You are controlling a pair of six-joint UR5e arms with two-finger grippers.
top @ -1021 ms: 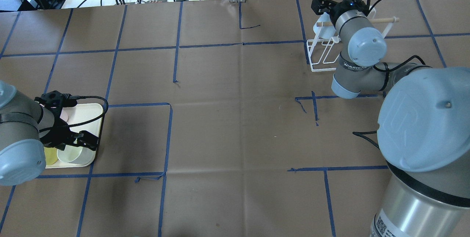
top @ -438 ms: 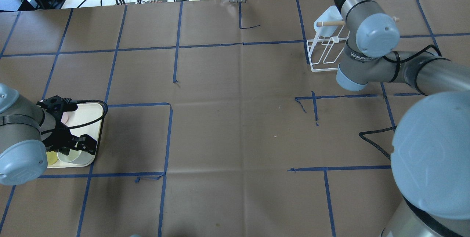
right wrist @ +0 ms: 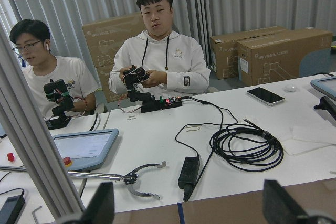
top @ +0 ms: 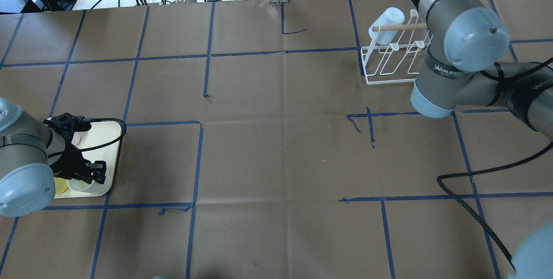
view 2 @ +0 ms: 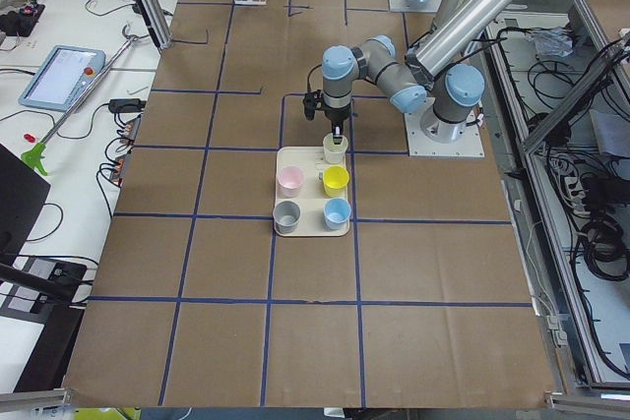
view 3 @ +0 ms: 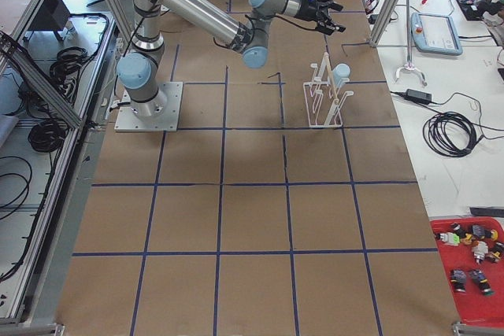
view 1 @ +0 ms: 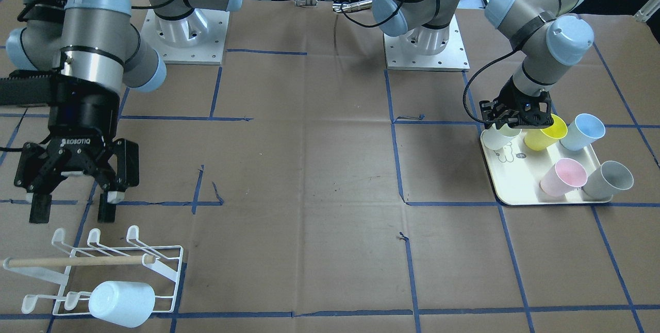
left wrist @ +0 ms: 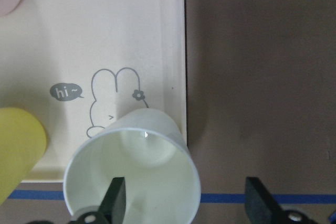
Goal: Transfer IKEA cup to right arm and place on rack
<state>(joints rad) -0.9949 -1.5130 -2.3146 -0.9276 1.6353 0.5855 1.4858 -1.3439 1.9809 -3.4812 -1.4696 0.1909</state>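
Standing upright in a corner of the cream tray (left wrist: 105, 35), the white cup (left wrist: 142, 156) has the left gripper (left wrist: 186, 203) lowered over its rim. The jaws are apart and not clamped. One finger (left wrist: 115, 200) sits inside the cup and the other (left wrist: 257, 200) is outside it, over the bench (view 1: 309, 168). The left arm (view 1: 541, 39) bends down steeply above that corner, its wrist pointing at the tray. Yellow (view 1: 546, 134), light blue (view 1: 582, 131), pink (view 1: 562, 177) and grey (view 1: 611, 178) cups share the tray.

Well apart at the other end of the bench, the rack (view 1: 77, 261) carries a pale blue cup (view 1: 121, 303) tilted on a prong at one corner. The right gripper (view 1: 72, 212) hangs raised just beside the rack, jaws wide apart and holding nothing. The right arm (top: 458, 54) stretches far out, its wrist camera facing two seated operators (right wrist: 157, 51).

In the overhead view the left arm covers much of the tray, and the right gripper is cut off at the top edge.
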